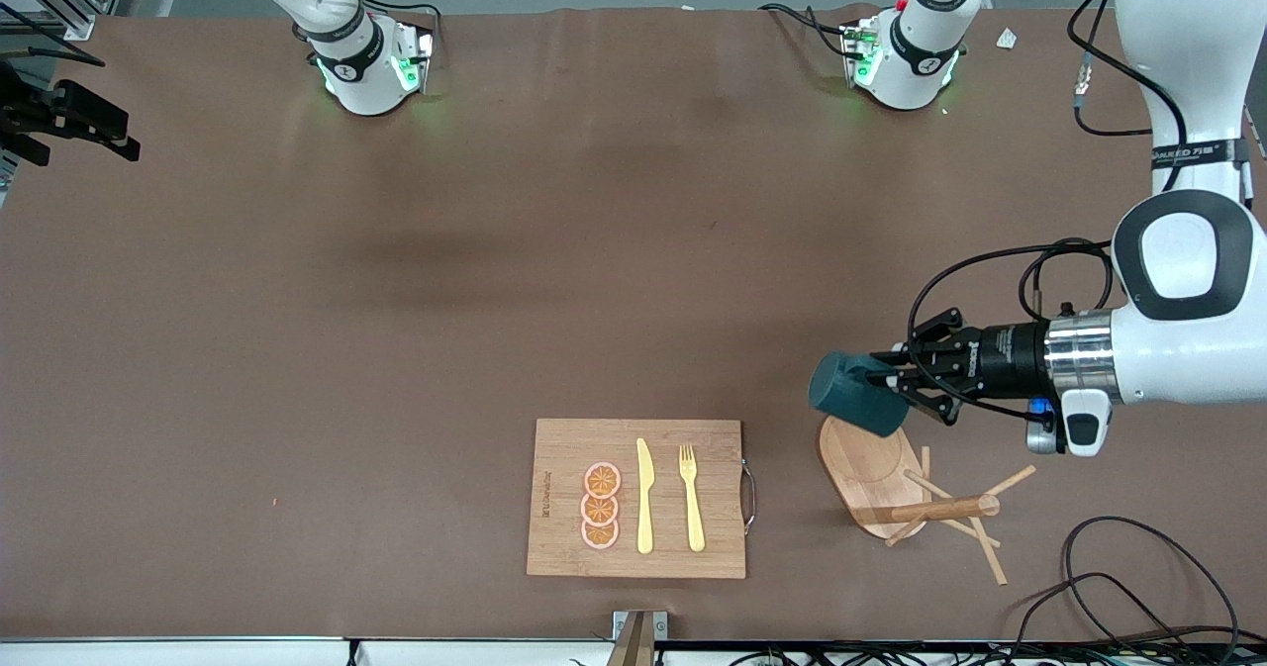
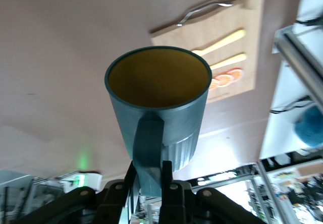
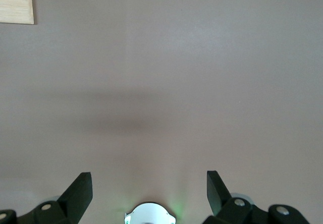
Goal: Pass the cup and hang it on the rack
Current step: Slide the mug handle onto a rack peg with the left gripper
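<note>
Over rack (image 1: 884, 476) base, cup (image 1: 853, 394) handle held between left gripper (image 1: 888, 382) fingers.

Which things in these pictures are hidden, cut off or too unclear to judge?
- Right gripper: partly outside the front view; only its open fingertips show in the right wrist view.
- Rack: absent from the right wrist view, only a bit shows at the top of the left one; in the front view the cup covers part of its base.
- Left gripper: shut on the cup's handle; its fingertips show but the rest is cut by the left wrist view's edge.
- Cutting board: partly behind the cup.
</note>
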`<state>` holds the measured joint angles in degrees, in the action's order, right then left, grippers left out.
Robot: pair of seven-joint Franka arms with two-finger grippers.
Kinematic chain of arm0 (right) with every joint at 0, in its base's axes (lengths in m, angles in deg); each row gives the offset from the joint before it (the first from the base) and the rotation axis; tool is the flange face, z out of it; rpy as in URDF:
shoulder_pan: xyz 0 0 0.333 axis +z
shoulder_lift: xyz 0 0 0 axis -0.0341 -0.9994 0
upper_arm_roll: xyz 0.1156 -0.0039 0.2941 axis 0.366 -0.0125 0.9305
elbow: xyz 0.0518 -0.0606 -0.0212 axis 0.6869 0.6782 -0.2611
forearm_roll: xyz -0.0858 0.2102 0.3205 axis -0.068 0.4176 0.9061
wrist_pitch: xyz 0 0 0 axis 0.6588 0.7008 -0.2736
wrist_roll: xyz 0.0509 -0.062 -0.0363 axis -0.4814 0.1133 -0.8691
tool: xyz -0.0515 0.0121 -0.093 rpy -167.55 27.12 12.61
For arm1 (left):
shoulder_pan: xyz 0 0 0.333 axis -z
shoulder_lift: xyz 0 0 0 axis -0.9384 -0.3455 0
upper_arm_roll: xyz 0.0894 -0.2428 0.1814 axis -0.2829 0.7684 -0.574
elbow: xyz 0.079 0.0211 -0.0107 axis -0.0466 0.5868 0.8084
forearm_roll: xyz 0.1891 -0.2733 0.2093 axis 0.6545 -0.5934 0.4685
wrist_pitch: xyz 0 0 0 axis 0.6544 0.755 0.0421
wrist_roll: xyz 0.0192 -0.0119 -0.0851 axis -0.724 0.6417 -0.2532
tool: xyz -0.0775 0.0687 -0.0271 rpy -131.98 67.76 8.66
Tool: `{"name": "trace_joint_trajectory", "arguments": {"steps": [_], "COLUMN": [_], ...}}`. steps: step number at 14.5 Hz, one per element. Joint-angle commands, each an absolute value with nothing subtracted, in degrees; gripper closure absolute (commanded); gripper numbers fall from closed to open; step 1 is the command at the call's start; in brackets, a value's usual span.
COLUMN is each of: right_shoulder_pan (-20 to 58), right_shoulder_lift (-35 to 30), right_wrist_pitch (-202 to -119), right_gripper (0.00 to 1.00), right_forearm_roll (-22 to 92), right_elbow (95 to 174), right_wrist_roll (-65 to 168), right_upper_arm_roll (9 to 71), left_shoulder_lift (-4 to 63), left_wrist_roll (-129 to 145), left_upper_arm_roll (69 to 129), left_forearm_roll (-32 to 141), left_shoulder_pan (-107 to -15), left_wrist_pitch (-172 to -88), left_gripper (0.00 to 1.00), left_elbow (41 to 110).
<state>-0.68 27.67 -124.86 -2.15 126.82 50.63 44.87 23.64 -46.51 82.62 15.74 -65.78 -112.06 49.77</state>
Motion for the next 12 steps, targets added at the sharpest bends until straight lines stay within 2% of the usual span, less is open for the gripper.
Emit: {"name": "trace_joint_trajectory", "arguments": {"steps": [1,12], "right_shoulder_pan": [-0.8,-0.9], "right_shoulder_lift": [29.0,29.0], "right_wrist_pitch": [-125.0,-124.9], "right_gripper": [0.00,0.00], "right_forearm_roll": [-1.2,-1.2], "right_elbow": [128.0,128.1], "right_wrist_roll": [51.2,51.1], "right_upper_arm_roll": [44.7,44.6], "left_shoulder_lift": [22.5,20.3], "left_wrist_roll": [-44.9,-38.3], "left_upper_arm_roll": [82.9,82.7], "left_forearm_roll": [12.9,8.6], "left_shoulder_pan": [-66.4,-67.9], "left_wrist_pitch": [-112.7,-118.6], "left_gripper": [1.00,1.00], "left_elbow": [47.1,47.0]}}
